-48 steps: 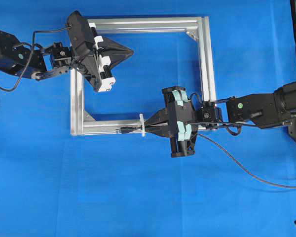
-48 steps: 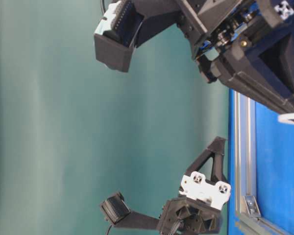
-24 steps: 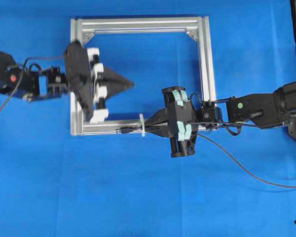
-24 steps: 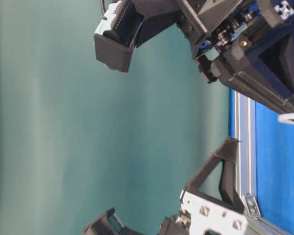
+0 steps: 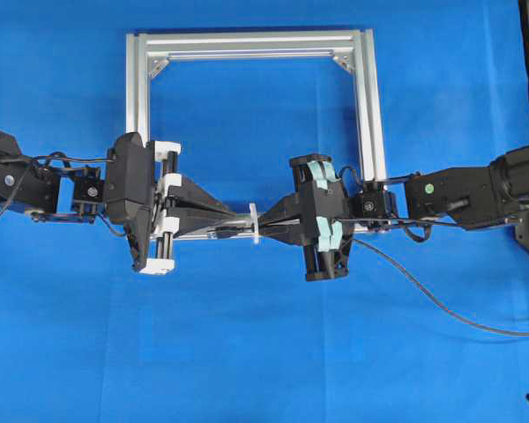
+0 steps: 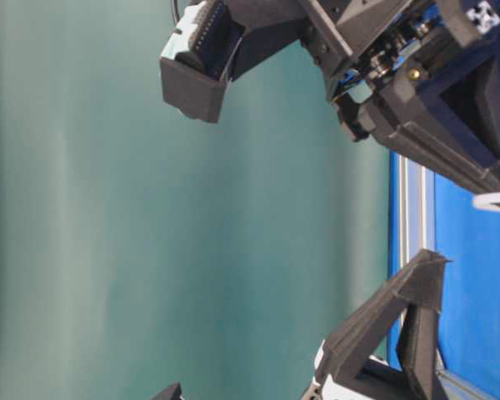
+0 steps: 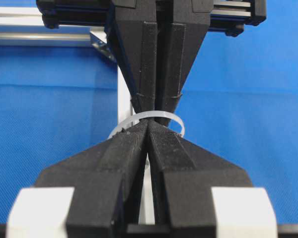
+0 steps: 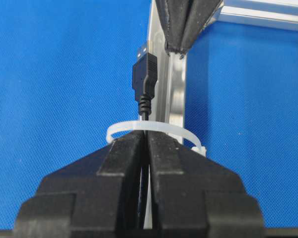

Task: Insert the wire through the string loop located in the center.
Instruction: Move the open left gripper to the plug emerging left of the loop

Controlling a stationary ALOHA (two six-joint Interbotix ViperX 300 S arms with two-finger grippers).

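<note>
- Left gripper (image 5: 240, 217) – jaws clenched, nothing between them; tips sit over the frame bar (image 5: 194, 235), just left of the loop (image 5: 255, 222), pointing right at it.
- Plug (image 8: 145, 74) is already past the loop on the left side, lying along the bar; the left tips are close beside it, not on it.
- Wire (image 5: 441, 302) runs through the loop to the right gripper (image 5: 269, 220), which is clamped on it just right of the loop; the rest trails off to the right edge.
- Step: threading looks done – handover pending, by my read.
- Next prob. calls for the left jaws to open, settle round the plug w/o nudging the loop, then pull it through.
</note>
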